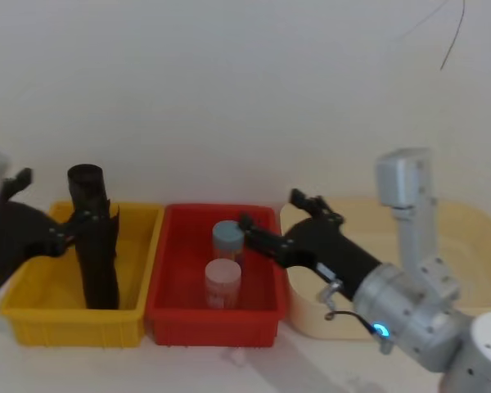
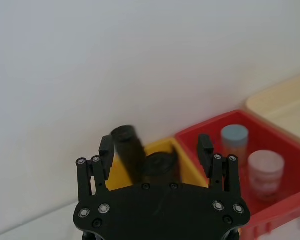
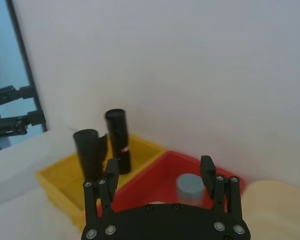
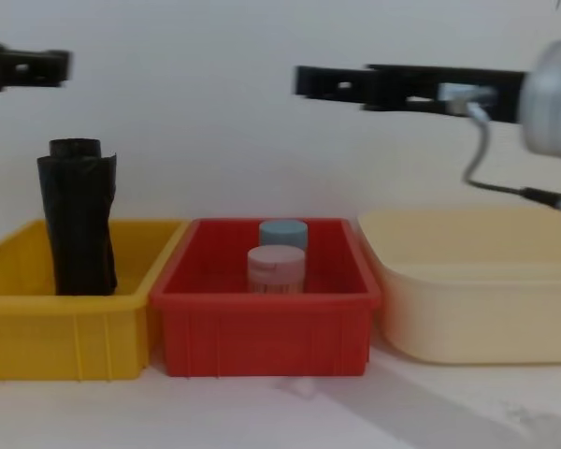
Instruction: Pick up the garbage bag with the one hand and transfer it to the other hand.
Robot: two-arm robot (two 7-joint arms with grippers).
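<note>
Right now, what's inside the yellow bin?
Two black rolls stand upright in the yellow bin: the thick garbage bag roll and a slimmer roll with a red mark. The bin walls hide their bases and the floor around them.

- No text, number, brand or sign can be read on anything in these views.
- The slimmer black roll (image 3: 116,137) standing in the yellow bin (image 3: 57,176) bears a small red mark (image 3: 123,149). It is too small to tell whether it carries any lettering.
</note>
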